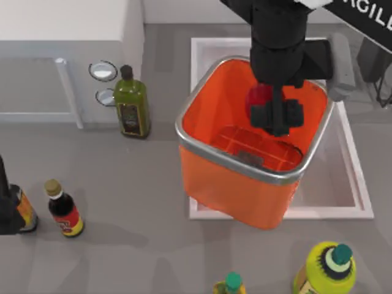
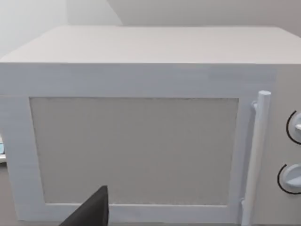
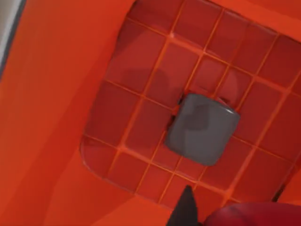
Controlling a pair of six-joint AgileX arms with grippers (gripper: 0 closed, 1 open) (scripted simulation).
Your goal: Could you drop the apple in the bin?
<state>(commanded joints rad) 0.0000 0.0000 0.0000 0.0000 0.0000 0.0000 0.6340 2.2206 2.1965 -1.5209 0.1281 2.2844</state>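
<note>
The orange bin (image 1: 233,184) with its silver rim stands tilted in the white sink basin (image 1: 358,202) right of centre. Above the bin's opening hangs my right gripper (image 1: 278,117), pointing down, shut on the dark-red apple (image 1: 258,98). In the right wrist view the apple (image 3: 249,217) sits close beside one dark finger (image 3: 187,209), with the ribbed bin floor (image 3: 136,94) far below. A grey block (image 3: 202,129) lies on that floor. My left arm (image 1: 5,211) is parked at the table's left edge.
A white microwave (image 1: 61,55) fills the back left, and the left wrist view faces its door (image 2: 134,150). An olive-oil bottle (image 1: 131,104) stands beside it. A dark sauce bottle (image 1: 64,211) is at the front left. Yellow-green bottles (image 1: 324,269) stand at the front right.
</note>
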